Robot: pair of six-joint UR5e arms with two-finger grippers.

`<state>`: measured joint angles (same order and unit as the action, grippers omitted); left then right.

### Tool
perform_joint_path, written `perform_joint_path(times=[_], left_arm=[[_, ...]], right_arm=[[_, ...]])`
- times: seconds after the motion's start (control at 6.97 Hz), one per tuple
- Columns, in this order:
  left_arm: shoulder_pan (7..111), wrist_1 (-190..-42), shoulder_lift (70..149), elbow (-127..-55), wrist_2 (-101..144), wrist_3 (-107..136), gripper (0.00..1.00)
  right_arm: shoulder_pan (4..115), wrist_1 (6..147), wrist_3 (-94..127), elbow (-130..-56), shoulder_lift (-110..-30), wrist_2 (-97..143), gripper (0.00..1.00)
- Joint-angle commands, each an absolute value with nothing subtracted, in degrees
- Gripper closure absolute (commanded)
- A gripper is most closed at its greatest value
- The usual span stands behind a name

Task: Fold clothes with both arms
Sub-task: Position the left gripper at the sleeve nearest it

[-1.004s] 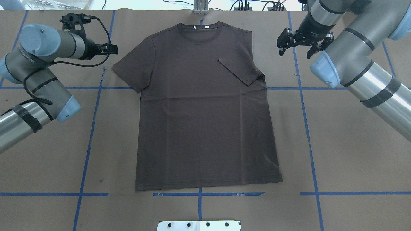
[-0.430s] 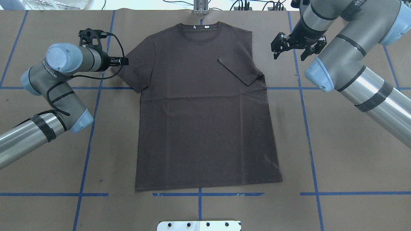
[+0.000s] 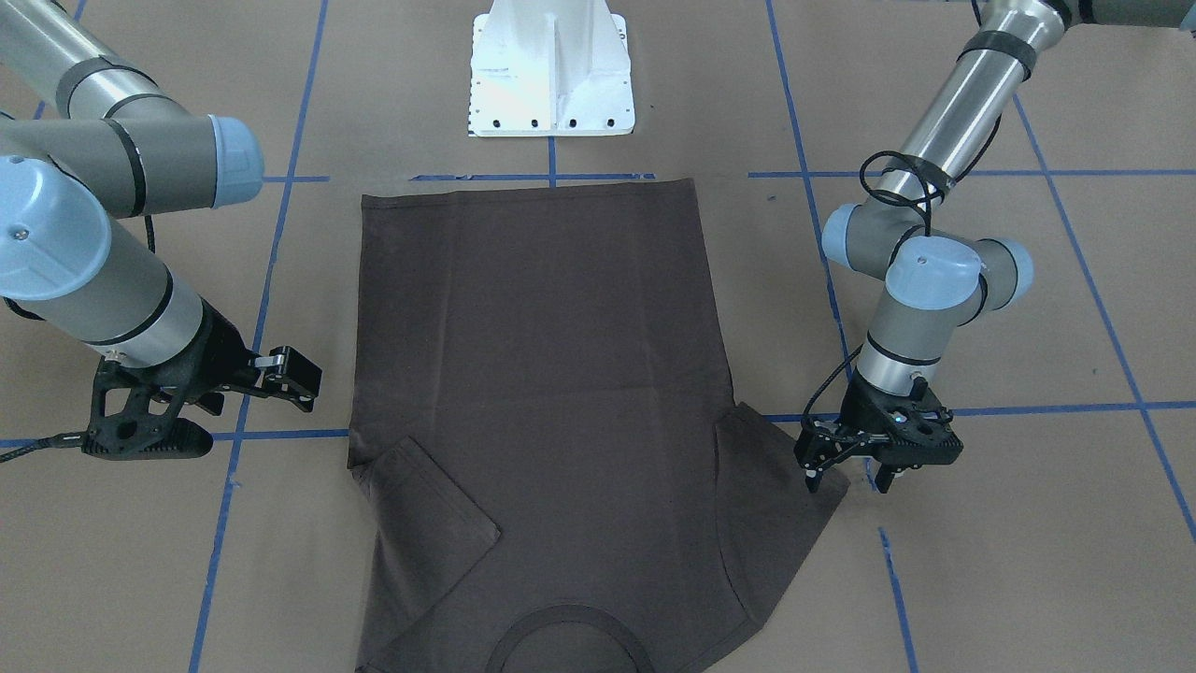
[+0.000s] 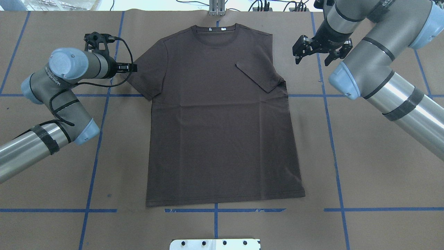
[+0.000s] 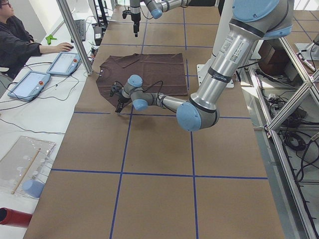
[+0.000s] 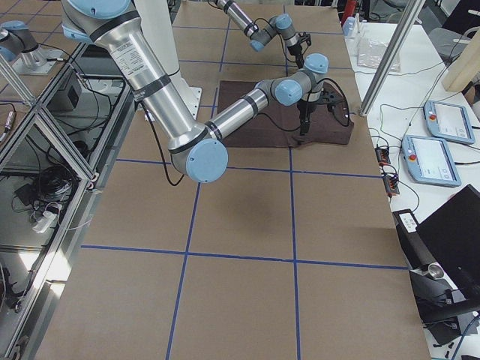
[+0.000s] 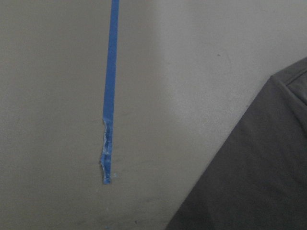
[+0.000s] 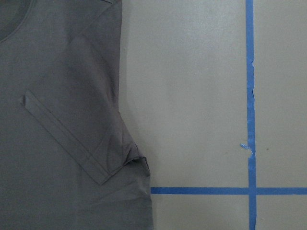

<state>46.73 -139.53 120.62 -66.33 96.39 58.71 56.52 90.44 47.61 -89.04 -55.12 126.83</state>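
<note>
Clearly the step in hand is the second sleeve fold. The T-shirt (image 4: 222, 121) lies flat on its back in the middle of the paper-covered counter (image 4: 374, 166), with its collar (image 4: 216, 33) at the far edge and its hem toward the robot's edge. The sleeve on the robot's right (image 4: 258, 78) is already turned in over the chest, while the left sleeve (image 4: 145, 76) lies spread outward.

The left tool (image 3: 845, 484) sits low at that sleeve's outer tip with its fingers apart. One finger is over the cloth and the other over bare paper. The right tool (image 4: 312, 62) hangs beside the right shoulder, also spread and holding nothing.

To do this well, the left tool should close on the cuff edge alone, taking both layers but none of the paper beneath. It should lift only enough to clear the body. Then it should carry the sleeve inward so the crease runs down from the shoulder seam, mirroring the other side. Pressing the shoulder down with the right tool would likely keep the body from dragging.

As for containers, none takes part. In the exterior left view a clear flat packet (image 5: 27, 159) on the white side bench seems to hold a thin stick, but I cannot tell more.
</note>
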Motion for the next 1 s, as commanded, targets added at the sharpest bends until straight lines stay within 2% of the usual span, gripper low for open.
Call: perform_joint_path(times=[0.0,0.29,0.86], left_arm=[[46.67,-137.74,120.85,-66.62,96.42,58.71,0.1],[46.67,-137.64,120.85,-66.62,96.5,58.71,0.19],[46.23,-137.64,120.76,-66.62,96.68,58.8,0.21]], right_arm=[[56.51,90.35,47.64,-88.86,-55.02,126.83,0.0],[56.51,90.26,47.46,-88.68,-55.02,126.83,0.0],[56.6,90.26,47.37,-88.33,-55.02,126.83,0.0]])
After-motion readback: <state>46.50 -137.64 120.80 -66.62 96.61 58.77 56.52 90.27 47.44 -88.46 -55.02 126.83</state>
